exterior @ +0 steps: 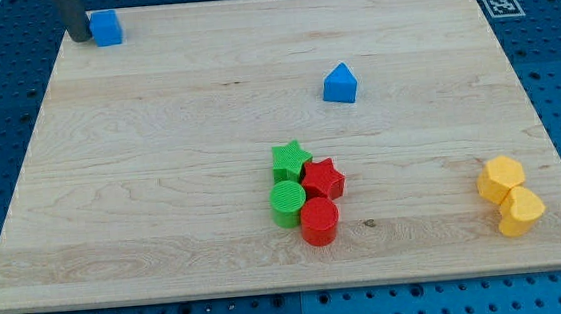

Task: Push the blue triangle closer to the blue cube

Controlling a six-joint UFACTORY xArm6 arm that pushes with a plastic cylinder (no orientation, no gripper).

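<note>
The blue cube [106, 27] sits at the view's top left corner of the wooden board [162, 186]. The blue triangle [339, 83] lies right of the board's middle, in the upper half, far to the right of the cube. My tip [80, 38] is at the top left, right beside the cube's left side, far from the triangle. Whether it touches the cube I cannot tell.
A green star [290, 160], red star [323, 180], green cylinder [287, 204] and red cylinder [319, 221] cluster below the triangle. A yellow hexagon [502, 179] and another yellow block [520, 210] sit at the lower right. A marker tag [500, 5] is at the top right corner.
</note>
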